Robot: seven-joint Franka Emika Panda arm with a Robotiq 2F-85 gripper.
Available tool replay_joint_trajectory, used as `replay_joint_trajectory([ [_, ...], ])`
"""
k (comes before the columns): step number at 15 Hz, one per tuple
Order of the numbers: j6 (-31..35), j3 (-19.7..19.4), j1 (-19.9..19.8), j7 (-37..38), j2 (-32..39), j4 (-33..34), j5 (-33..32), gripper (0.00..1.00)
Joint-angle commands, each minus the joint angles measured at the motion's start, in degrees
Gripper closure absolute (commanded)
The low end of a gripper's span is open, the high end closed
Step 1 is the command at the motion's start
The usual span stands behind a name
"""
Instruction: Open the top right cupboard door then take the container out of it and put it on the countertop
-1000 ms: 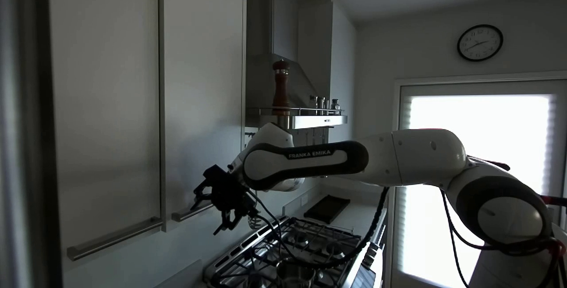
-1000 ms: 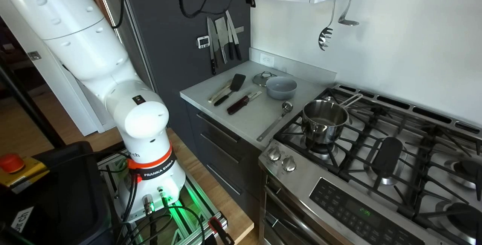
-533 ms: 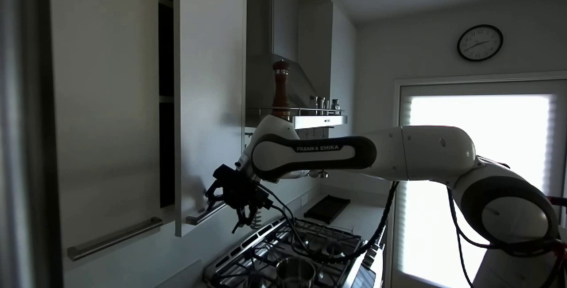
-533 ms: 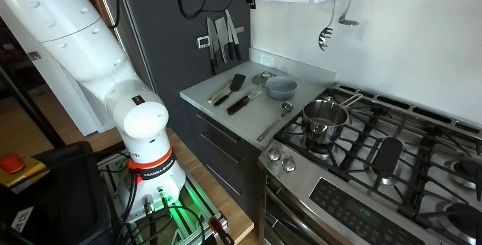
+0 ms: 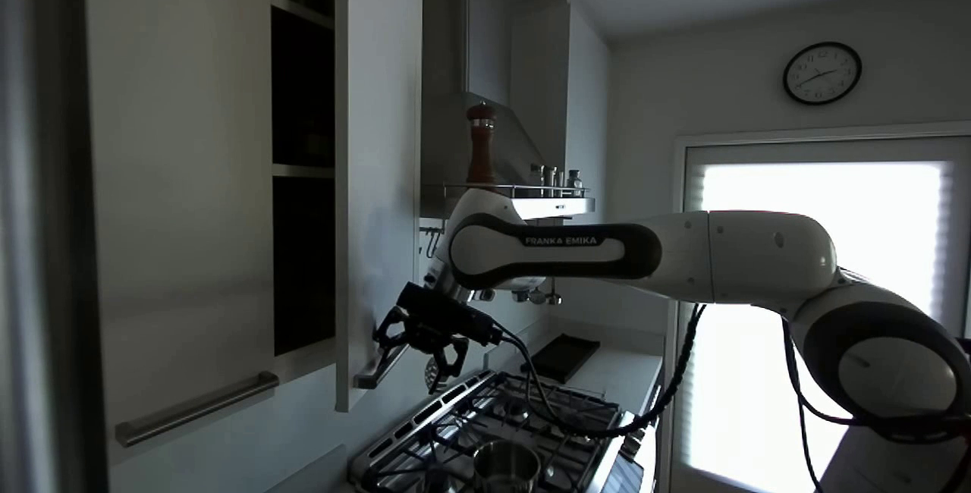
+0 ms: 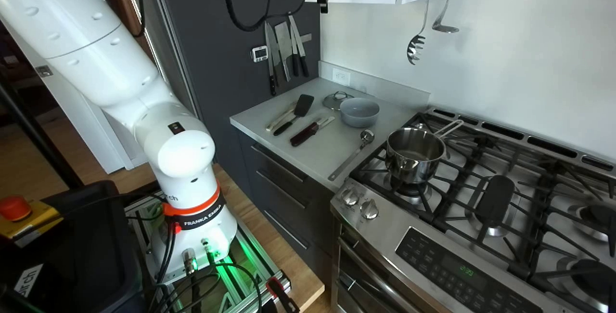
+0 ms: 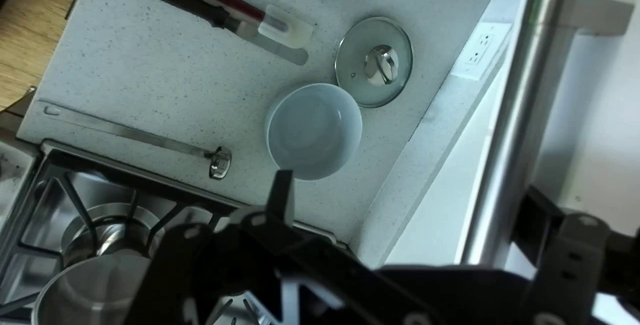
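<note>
End effector [image 7: 408, 210] straddles the handle [image 7: 519, 115] (cupboard door [image 5: 381, 174] ajar beside it).

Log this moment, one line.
tall flat grey-white cupboard door: partly open | black two-fingered gripper: open, one finger behind slim metal bar handle | container: not identifiable | pale speckled countertop: round light-grey bowl on it

Grey satin-metal bar handle [image 7: 520, 130] at the matt black gripper [image 7: 410, 208].
Below it, the flat pale countertop [image 7: 185, 75] looks smooth.
</note>
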Motion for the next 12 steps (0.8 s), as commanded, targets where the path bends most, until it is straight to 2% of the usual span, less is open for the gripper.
replay_joint_trajectory([
  [1,-3.4,-1.8,-1.4,-7.2,-3.6,-5.7,-1.8,0.00],
  [4,-1.6,-2.4,-2.0,-11.5,-5.0,-7.7,-1.7,0.00],
  [5,-0.7,-0.7,-1.3,-8.1,-2.7,-2.4,0.3,0.00],
  [12,-0.4,-0.4,-1.2,-8.4,-2.4,-1.9,0.4,0.00],
])
